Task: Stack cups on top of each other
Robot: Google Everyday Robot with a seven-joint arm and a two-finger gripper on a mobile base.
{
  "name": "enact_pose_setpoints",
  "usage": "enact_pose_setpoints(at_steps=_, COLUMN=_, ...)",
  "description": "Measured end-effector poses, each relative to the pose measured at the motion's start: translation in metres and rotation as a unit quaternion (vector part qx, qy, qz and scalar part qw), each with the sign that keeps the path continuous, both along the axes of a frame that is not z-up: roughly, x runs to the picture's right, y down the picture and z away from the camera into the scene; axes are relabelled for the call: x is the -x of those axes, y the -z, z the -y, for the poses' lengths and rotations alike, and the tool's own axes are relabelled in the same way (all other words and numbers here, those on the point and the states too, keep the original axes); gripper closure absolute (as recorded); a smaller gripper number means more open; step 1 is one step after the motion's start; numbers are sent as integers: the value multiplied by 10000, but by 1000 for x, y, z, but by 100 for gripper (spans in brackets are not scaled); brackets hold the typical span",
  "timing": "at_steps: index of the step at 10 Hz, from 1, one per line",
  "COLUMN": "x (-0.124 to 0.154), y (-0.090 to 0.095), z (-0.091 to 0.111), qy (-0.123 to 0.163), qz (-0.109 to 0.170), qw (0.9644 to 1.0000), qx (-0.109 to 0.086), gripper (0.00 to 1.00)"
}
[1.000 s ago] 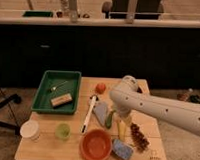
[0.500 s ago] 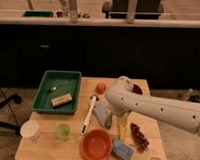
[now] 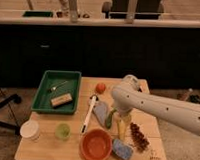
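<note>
A small pale green translucent cup (image 3: 62,131) stands upright near the front left of the wooden table (image 3: 70,151). My white arm (image 3: 157,107) reaches in from the right over the middle of the table. The gripper (image 3: 121,117) hangs below the arm's end, mostly hidden by the arm. It is well to the right of the green cup, just to the right of a grey-blue item and a green one. I see nothing held in it.
A green tray (image 3: 44,88) with a wooden block (image 3: 61,99) sits at the back left. Also on the table are a white container (image 3: 30,129), an orange bowl (image 3: 95,144), a blue sponge (image 3: 121,149), an orange-red ball (image 3: 100,87), a white stick-shaped tool (image 3: 88,113) and reddish-brown pieces (image 3: 137,136).
The arm's end swung a little to the left, then back to the right. The things on the table have not moved.
</note>
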State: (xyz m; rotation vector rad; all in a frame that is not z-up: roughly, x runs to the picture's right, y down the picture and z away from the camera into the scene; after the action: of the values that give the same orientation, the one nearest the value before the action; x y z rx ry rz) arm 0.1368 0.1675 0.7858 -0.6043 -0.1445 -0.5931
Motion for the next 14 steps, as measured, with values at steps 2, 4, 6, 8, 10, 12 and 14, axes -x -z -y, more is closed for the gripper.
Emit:
enact_pose_setpoints(at_steps=2, x=-7, y=-3, z=5, qy=-161, qz=32, qw=9999, qx=-7, gripper=20)
enact_pose_setpoints(at_steps=4, x=-15, y=-8, z=8, qy=-240, qz=66, qw=9997, qx=-3, gripper=20)
enact_pose_setpoints(at_steps=6, x=-19, y=-13, z=12, qy=-288, qz=120, qw=9995, qx=10, gripper=20)
enact_pose_setpoints(at_steps=8, x=-29, y=-18, z=12, qy=-348, qz=163, qw=9992, qx=57, gripper=20)
enact_pose_setpoints(at_steps=10, x=-32, y=-23, z=10, qy=-244, qz=324, qw=9990, qx=181, gripper=20)
enact_pose_setpoints(at_steps=12, x=-36, y=-28, z=10, qy=-82, qz=462, qw=9985, qx=294, gripper=20)
enact_pose_setpoints(at_steps=14, x=-31, y=-33, z=14, qy=209, qz=640, qw=9972, qx=334, gripper=20)
